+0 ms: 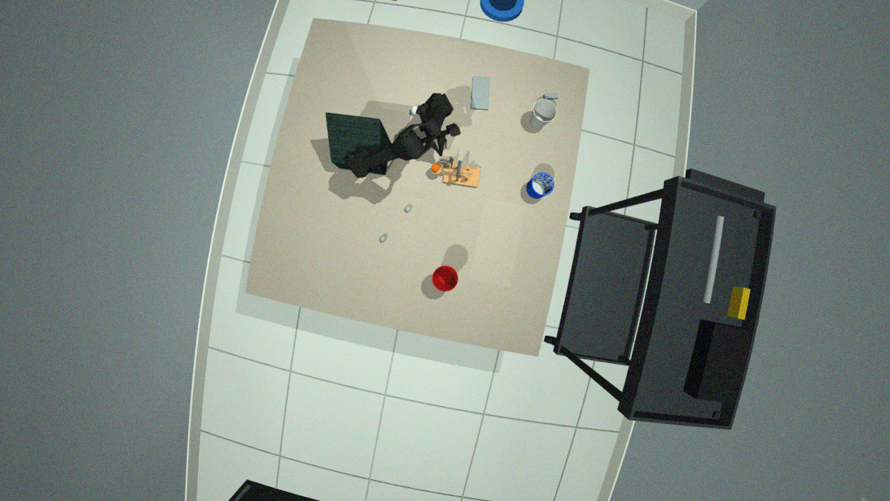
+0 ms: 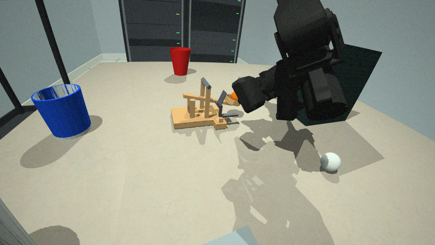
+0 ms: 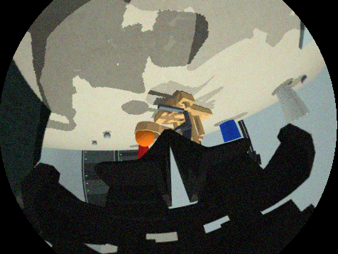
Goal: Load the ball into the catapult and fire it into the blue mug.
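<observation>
The orange ball [image 1: 435, 168] [image 2: 234, 96] [image 3: 145, 137] sits in the cup at the end of the catapult's arm. The wooden catapult [image 1: 471, 178] [image 2: 182, 117] [image 3: 204, 113] stands on the table, its cup end away from the blue mug [image 1: 548, 193] [image 2: 66, 115] [image 3: 230, 131], which stands upright. A dark grey lever [image 2: 229, 115] [image 3: 170, 108] sticks out beside the cup. My gripper [image 1: 441, 152] [image 3: 167, 132] is shut and empty, close to the catapult's lever side. In the exterior view its fingertips are hidden behind a black arm part; whether they touch the lever cannot be told.
A red cup [image 1: 445, 278] [image 2: 180, 62], a grey cup [image 1: 544, 112] [image 3: 292, 103] and a flat grey block [image 1: 480, 93] stand around the catapult. A white ball [image 1: 413, 110] [image 2: 330, 162] lies by the arm. A dark green box [image 1: 355, 140] [image 2: 362, 66] is near the arm's base.
</observation>
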Robot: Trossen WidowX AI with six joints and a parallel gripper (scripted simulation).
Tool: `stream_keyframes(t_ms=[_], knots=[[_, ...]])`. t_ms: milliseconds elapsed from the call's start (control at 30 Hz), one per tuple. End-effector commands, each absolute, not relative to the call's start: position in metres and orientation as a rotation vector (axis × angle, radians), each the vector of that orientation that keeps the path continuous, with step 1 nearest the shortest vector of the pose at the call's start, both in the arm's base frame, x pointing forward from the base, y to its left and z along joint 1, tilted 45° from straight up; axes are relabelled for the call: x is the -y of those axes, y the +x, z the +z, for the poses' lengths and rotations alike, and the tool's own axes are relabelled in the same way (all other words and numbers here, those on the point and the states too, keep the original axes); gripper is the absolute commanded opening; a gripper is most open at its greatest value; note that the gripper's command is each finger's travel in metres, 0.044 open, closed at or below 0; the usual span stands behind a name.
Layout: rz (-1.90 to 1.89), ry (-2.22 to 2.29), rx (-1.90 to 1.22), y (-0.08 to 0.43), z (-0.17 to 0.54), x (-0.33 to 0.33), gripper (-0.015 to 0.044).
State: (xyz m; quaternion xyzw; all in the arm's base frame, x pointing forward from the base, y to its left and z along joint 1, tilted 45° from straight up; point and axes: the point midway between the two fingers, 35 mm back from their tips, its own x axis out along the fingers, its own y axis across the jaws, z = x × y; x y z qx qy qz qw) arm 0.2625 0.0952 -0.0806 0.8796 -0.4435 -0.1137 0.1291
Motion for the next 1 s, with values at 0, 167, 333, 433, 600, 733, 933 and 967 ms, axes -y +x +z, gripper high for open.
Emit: stream_keyframes(t_ms=[0, 167, 333, 433, 600, 733, 933, 967], knots=[[-0.333, 2.543, 1.287, 0.263, -0.086, -0.088, 0.0], [-0.331, 2.541, 1.287, 0.264, -0.091, -0.082, 0.0], [-0.328, 2.539, 1.287, 0.265, -0.097, -0.076, 0.0], [-0.326, 2.537, 1.287, 0.266, -0.1, -0.072, 0.0], [-0.323, 2.535, 1.288, 0.266, -0.105, -0.066, 0.0], [-0.321, 2.533, 1.288, 0.267, -0.109, -0.061, 0.0], [-0.315, 2.531, 1.289, 0.27, -0.119, -0.049, 0.0], [-0.319, 2.53, 1.286, 0.27, -0.119, -0.052, 0.0]])
